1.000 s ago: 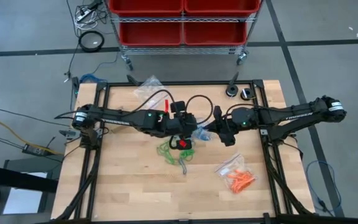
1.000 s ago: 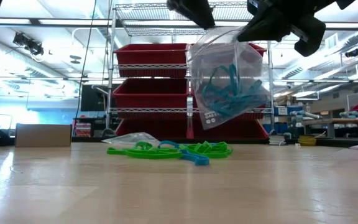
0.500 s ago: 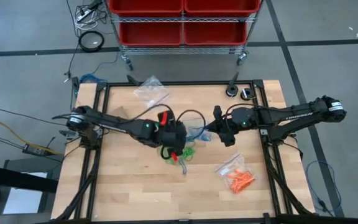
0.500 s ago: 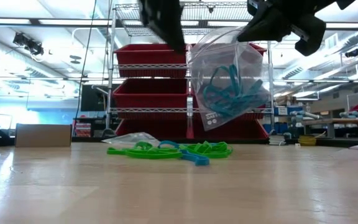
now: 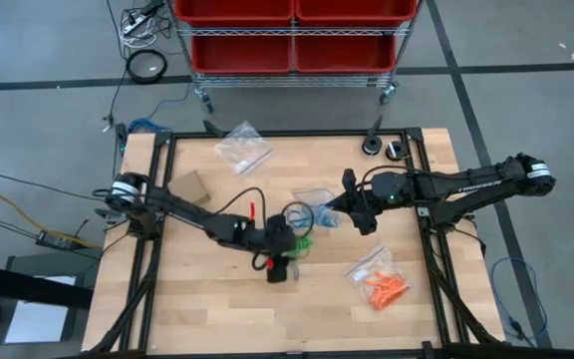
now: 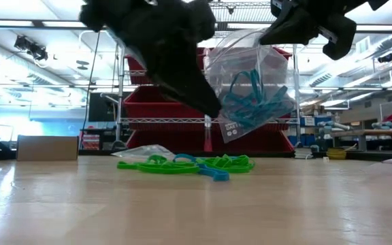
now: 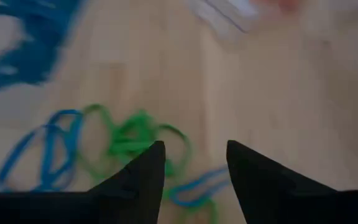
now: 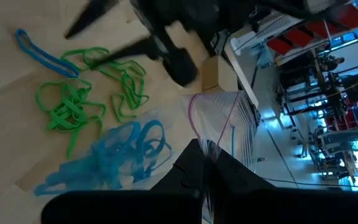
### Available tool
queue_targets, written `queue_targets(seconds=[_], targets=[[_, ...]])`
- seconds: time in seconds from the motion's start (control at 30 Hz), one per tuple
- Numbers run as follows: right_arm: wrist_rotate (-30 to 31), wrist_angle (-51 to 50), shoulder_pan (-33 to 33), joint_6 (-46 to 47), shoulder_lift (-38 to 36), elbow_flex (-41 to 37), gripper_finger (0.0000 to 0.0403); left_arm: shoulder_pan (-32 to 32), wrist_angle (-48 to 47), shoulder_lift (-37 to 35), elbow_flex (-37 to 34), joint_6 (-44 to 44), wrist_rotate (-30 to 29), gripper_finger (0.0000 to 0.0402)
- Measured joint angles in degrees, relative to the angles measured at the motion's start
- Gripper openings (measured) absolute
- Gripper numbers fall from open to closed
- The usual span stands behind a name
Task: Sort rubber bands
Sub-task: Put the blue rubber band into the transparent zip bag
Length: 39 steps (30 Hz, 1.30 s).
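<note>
While the right gripper (image 5: 339, 204) stays clamped on the raised clear bag (image 6: 247, 82), the left gripper (image 7: 191, 163), fingers apart, hangs directly above the loose rubber bands (image 6: 186, 164). These lie on the table (image 5: 197, 299) just beside the bag, nearer the left arm.

Red bins (image 5: 292, 35), perhaps a cardboard box (image 5: 189, 185)

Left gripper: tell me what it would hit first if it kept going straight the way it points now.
Most likely the loose green rubber bands on the table. The left gripper points down at them with open fingers, a blue band just beside. How high it hangs above them is unclear.
</note>
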Motion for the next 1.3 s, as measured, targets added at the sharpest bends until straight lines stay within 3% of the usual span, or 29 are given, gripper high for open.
queue_targets(seconds=[0.3, 0.47, 0.63, 0.9, 1.03, 1.2, 1.3], targets=[[-0.1, 0.4, 0.0, 1.5, 0.0, 0.0, 0.0000, -1.6, 6.1, 5.8, -0.9, 3.6, 1.5, 0.0164], [-0.5, 0.5, 0.0, 1.5, 0.0, 0.0, 0.0000, -1.6, 8.3, 9.6, -0.8, 4.7, 5.7, 0.0168], [-0.6, 0.6, 0.0, 1.5, 0.0, 0.0, 0.0000, -1.6, 8.6, 11.6, -0.5, 5.3, 8.7, 0.0168], [-0.6, 0.4, 0.0, 1.7, 0.0, 0.0, 0.0000, -1.6, 5.4, 11.7, -0.2, 5.3, 8.0, 0.0159], [-0.6, 0.4, 0.0, 2.1, 0.0, 0.0, 0.0000, -2.3, 3.0, 11.6, -0.2, 5.3, 6.8, 0.0115], [-1.7, 0.6, 0.0, 2.1, 0.0, 0.0, 0.0000, -3.1, 3.0, 11.7, -0.4, 6.4, 5.6, 0.0015], [-1.9, 0.8, 0.1, 2.1, 0.0, 0.0, 0.0000, -3.5, 4.4, 11.8, -0.5, 6.5, 5.5, 0.0006]])
